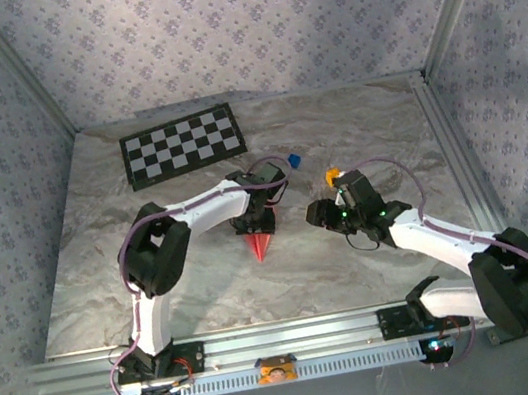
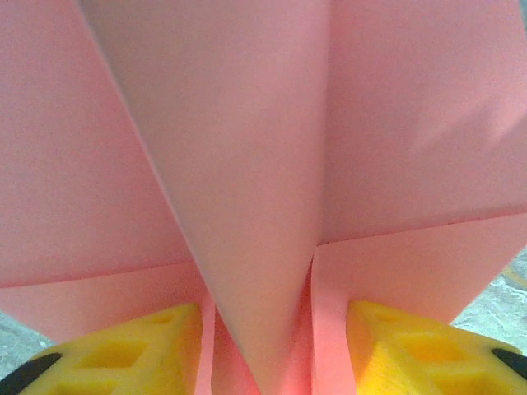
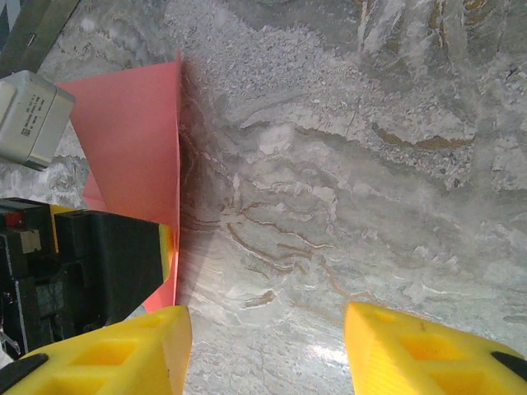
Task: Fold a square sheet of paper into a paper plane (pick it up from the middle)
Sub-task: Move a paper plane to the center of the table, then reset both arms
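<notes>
Floral wallpaper (image 1: 246, 28) walls in a marbled grey desk (image 1: 405, 255), with a checkerboard (image 1: 184, 145) at its far left. Mid-desk, the plane (image 1: 260, 249) sits under the left pincer (image 2: 272, 350), tip toward the arm bases. That pincer is about half closed, its yellow fingers (image 2: 156, 354) against the outer flaps either side of the centre fold, but not gripping the plane. The right pincer (image 3: 268, 350) stands half open and empty over bare desk, just beside a wing.

Likely trouble: the thin flaps may slide between the fingers and let the plane twist or drop. A hard squeeze could crumple the fold, and the right pincer, so near, could knock the wing.

A grey box (image 3: 29, 115) beside the left pincer carries a label too small to read; nothing else is legible.
</notes>
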